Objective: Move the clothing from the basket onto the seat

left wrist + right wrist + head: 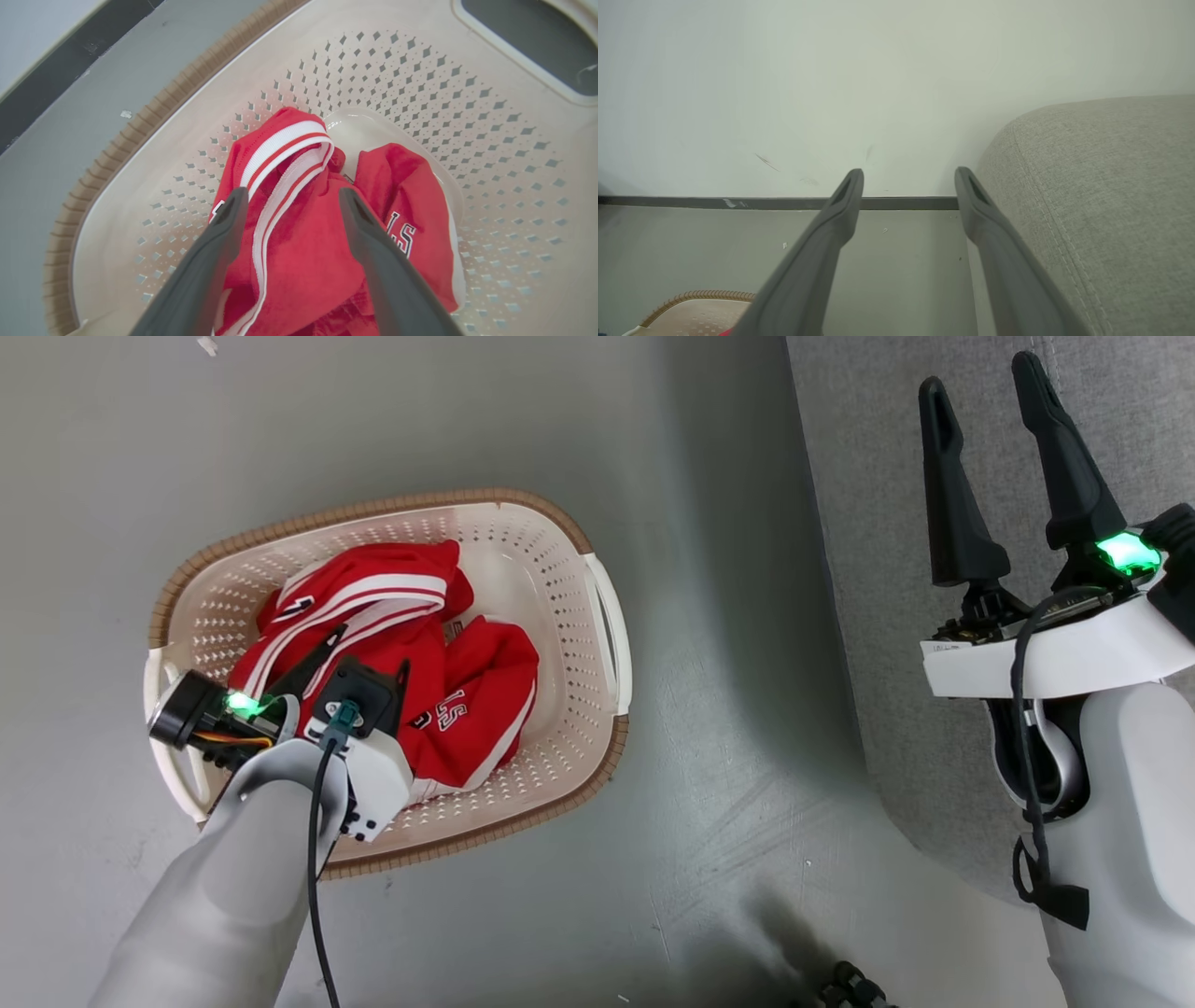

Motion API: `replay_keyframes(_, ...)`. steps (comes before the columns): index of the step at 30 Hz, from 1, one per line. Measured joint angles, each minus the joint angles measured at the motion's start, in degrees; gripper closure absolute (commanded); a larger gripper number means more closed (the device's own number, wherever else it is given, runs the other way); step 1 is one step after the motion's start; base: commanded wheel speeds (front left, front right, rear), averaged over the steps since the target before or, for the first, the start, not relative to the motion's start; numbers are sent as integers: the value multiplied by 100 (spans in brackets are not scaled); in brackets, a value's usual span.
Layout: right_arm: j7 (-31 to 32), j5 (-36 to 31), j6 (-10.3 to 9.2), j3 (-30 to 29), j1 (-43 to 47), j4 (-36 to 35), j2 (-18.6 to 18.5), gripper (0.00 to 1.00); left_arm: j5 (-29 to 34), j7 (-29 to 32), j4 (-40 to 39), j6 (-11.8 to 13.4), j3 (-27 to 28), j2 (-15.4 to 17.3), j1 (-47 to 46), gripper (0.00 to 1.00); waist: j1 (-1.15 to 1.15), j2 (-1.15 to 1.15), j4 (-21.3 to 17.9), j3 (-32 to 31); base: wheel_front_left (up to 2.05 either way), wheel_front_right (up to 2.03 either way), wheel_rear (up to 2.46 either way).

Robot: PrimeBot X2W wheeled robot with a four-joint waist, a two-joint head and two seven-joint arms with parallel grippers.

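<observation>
The clothing (373, 602), red fabric with white stripes, lies bunched in the cream basket (392, 506) on the floor. A second red piece with white lettering (485, 695) lies beside it. My left gripper (373, 649) reaches down into the basket and is open. In the left wrist view its two fingers stand either side of a striped fold of the clothing (299, 261), inside the perforated basket (420, 93); the left gripper (292, 193) has not closed on it. My right gripper (980, 373) is open and holds nothing, above the edge of the grey seat (887, 616).
Grey floor (728, 756) separates the basket from the seat. The right wrist view looks past the right gripper (909, 172) to a pale wall with a dark baseboard (738, 203), the seat's rounded corner (1111, 210) and the basket rim (698, 296). Something black (850, 985) lies at the bottom edge.
</observation>
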Motion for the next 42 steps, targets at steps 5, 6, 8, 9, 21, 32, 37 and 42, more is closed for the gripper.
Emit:
replay_keyframes(5, 0, 62, 0, 26, -94, 1, -1, 0, 58, 1, 157, 2, 1, 32, -147, 0, 0, 0, -88, 180, 0, 0, 0)
replay_keyframes(6, 0, 89, 0, 36, -96, 2, 0, 0, 67, 9, 213, 2, 0, 49, -170, 0, 0, 0, -104, 214, 0, 0, 0)
replay_keyframes(8, 0, 109, 0, 46, -118, 3, -1, 0, 99, 73, 293, 10, 2, 93, -215, 0, 0, 0, -137, 279, 0, 0, 0)
replay_keyframes(9, 0, 136, 0, 53, -159, 9, -1, 0, 102, 108, 323, 10, 3, 105, -229, 0, 0, 0, -152, 310, 0, 0, 0)
replay_keyframes(21, 0, 198, 0, 156, -418, 10, -1, 0, 155, 311, 665, 207, 37, 158, -548, 0, 0, 0, -288, 605, 0, 0, 0)
replay_keyframes(32, 0, 197, 0, 179, -551, 15, -1, 0, 249, 549, 1005, 311, 32, 166, -726, 51, 0, 0, -362, 809, 0, 0, 0)
replay_keyframes(37, 0, 189, 0, 155, -567, 40, -1, 0, 249, 511, 1028, 311, 27, 126, -810, 100, 0, 0, -347, 837, 0, 0, 0)
replay_keyframes(42, 0, 188, 0, 90, -686, 85, -2, 0, 241, 386, 1005, 303, 9, 58, -818, 100, 0, 0, -302, 809, 0, 0, 0)
